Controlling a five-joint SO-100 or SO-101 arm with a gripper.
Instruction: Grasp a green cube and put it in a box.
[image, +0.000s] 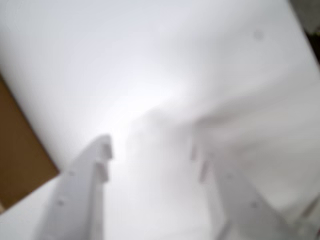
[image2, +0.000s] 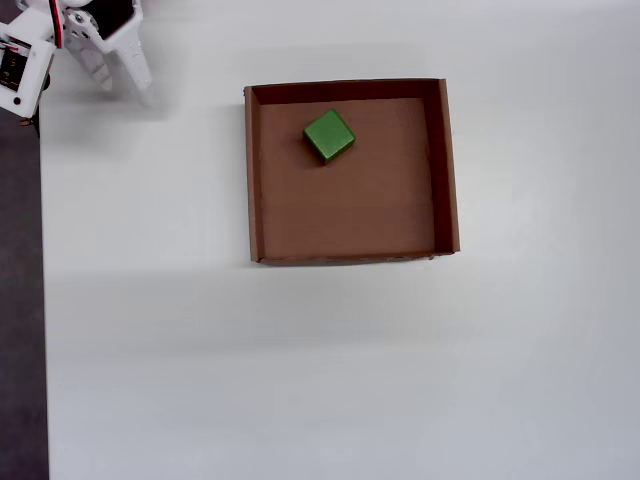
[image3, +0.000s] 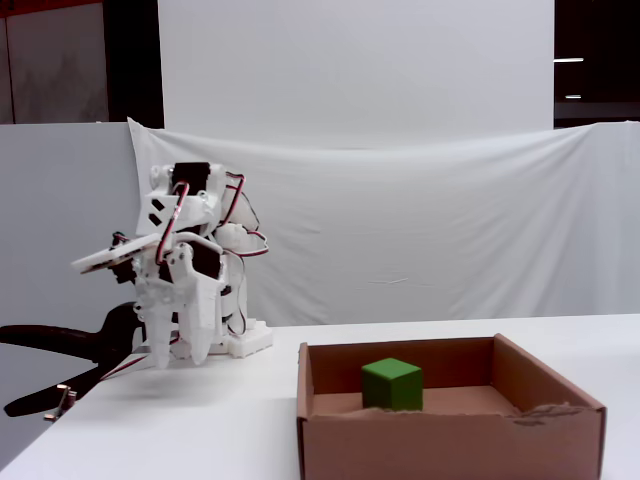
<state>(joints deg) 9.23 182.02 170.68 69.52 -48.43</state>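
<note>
Green cube (image2: 329, 136) sits on the floor of the box (image2: 255, 180), in the upper half of the tray as the overhead view shows it, closer to the top wall than the bottom one and a little left of centre. It touches no wall. Seen from above, the cube is turned so its edges run diagonally to the box walls, one corner pointing toward the top wall; being a cube, it has no long axis to speak of. In the fixed view the green cube (image3: 391, 384) rests flat on the cardboard floor behind the near wall of the box (image3: 450, 445), showing its top face and two side faces.

The gripper (image2: 122, 78) hangs at the top left corner of the overhead view, over the white table (image2: 300, 370) and well apart from the box. The fixed view shows the gripper (image3: 178, 357) pointing down at the table beside the arm's base (the arm is folded back on itself).

Only the wrist view gives the jaws clearly: the gripper (image: 150, 152) has its two white fingers spread, with bare table between them and nothing held. A corner of the box (image: 20, 150) enters at that view's left edge; the cube is out of its sight.
</note>
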